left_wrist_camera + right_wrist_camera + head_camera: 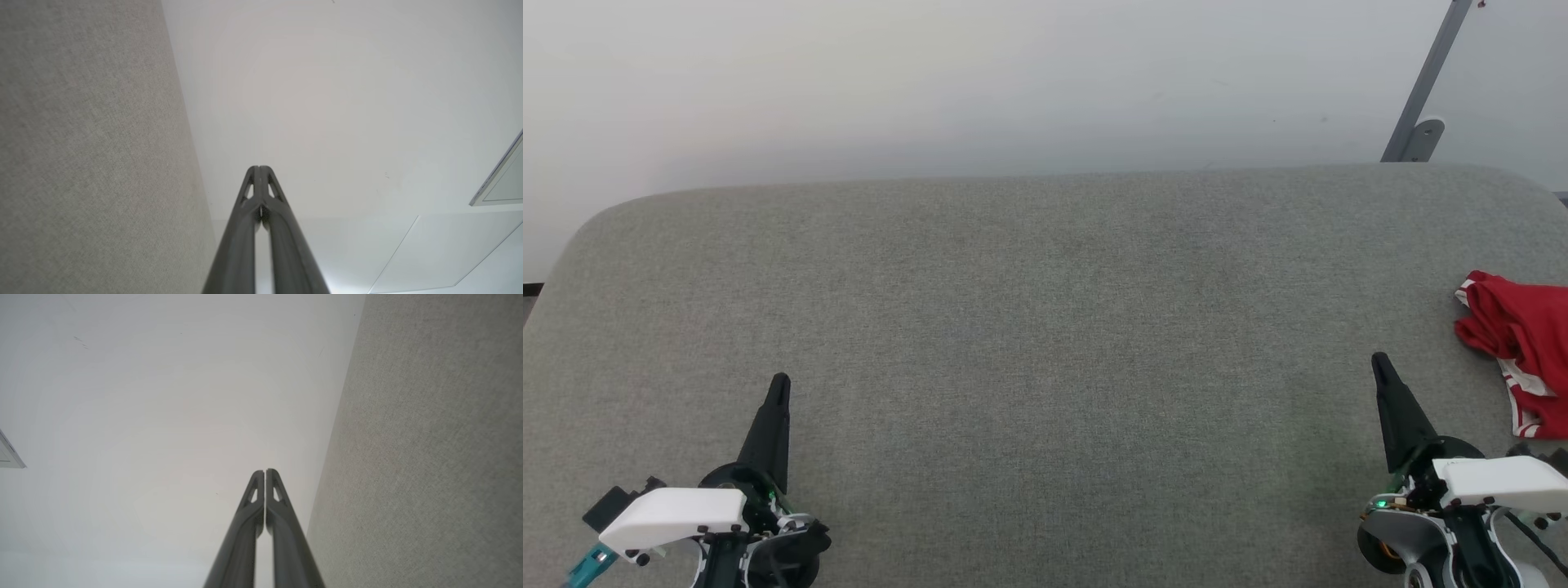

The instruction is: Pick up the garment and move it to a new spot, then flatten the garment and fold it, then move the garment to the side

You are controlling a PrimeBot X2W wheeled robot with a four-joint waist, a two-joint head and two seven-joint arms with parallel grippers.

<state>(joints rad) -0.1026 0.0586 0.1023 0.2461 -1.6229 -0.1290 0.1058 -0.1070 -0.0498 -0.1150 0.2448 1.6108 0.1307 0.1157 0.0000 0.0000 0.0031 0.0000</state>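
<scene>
I hold the left gripper [779, 382] and right gripper [1379, 359] pinched shut, empty, over the grey pad [1045, 327], since the garment [1519, 331] (cropped at the edge) seems bunched beyond the right one.

garment [1523, 347] — cut off, right edge

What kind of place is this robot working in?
Probably a lab or test room set up for folding clothes: a wide grey fabric-covered table, a bare white wall behind it, and a crumpled red garment lying on the table's right side.
</scene>
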